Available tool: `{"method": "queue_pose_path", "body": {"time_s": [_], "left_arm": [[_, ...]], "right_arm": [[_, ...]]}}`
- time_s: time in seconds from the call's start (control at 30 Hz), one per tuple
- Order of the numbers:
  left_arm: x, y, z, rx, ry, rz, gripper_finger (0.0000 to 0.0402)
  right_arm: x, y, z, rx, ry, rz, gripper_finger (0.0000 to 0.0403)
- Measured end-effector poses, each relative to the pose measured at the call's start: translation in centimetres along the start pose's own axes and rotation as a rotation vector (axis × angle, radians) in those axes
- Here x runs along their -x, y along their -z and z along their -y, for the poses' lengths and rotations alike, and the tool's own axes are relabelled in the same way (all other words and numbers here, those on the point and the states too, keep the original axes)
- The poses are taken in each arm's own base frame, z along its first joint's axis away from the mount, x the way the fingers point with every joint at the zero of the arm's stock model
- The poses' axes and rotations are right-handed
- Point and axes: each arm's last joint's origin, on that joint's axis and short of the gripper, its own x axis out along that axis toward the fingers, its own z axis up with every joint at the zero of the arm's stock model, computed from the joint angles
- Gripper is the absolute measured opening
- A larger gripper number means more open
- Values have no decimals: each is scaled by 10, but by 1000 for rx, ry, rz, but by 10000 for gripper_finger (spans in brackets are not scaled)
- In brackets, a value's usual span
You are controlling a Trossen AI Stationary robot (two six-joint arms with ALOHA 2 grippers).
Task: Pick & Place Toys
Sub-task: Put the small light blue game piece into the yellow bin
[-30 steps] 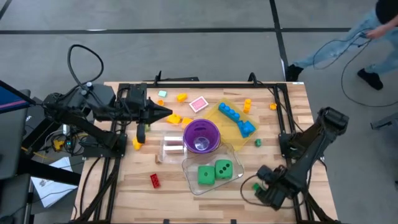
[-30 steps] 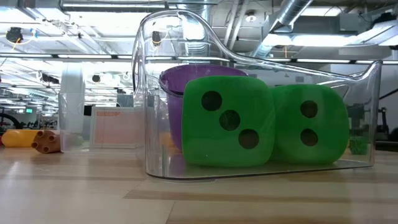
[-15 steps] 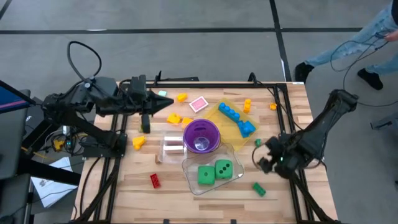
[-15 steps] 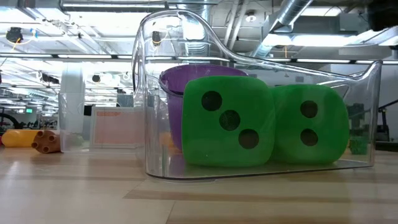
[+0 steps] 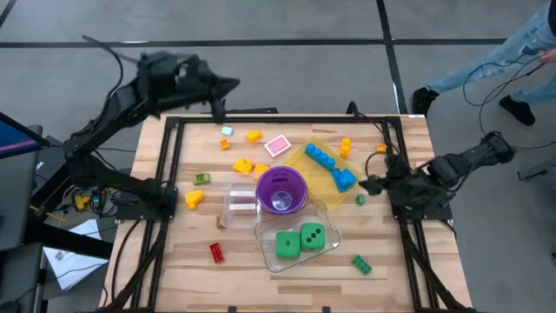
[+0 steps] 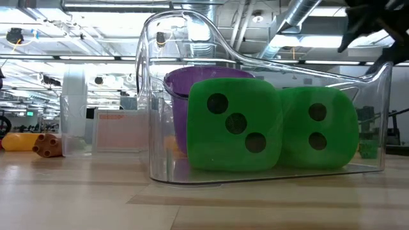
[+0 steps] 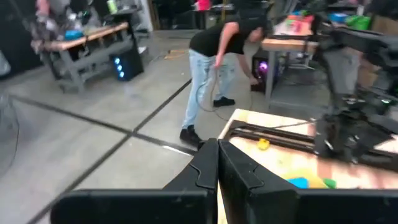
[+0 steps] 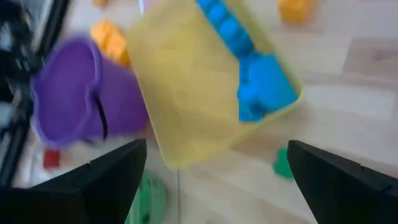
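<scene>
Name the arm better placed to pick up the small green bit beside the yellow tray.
Right. The right gripper is open, well above the table near the small green bit. The left gripper is shut, beyond the table's far edge.

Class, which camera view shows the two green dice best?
The low view: both green dice fill it, dots clear, inside the clear tub. The high view shows them small from above. The right wrist view shows only a green blur; the left wrist view, none.
</scene>
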Motion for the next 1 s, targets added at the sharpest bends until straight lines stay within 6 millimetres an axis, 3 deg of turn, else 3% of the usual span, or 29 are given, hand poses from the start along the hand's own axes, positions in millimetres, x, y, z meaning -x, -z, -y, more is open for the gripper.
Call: {"method": "queue_pose_path", "body": {"time_s": [0.27,0.4,0.53,0.73,1.0], "left_arm": [[-61,35,-62,179,-150,-182,0],[-97,69,-78,218,-341,-386,19],[-126,111,-91,291,-487,-620,77],[-164,160,-99,360,-535,-816,192],[-190,209,-117,434,-567,-984,289]], "right_arm": [[1,-19,4,-76,-18,86,379],[3,-23,7,-103,-24,86,379],[6,-25,10,-120,-48,87,379],[11,-27,14,-137,-78,89,379],[17,-30,19,-147,-114,92,379]]}}
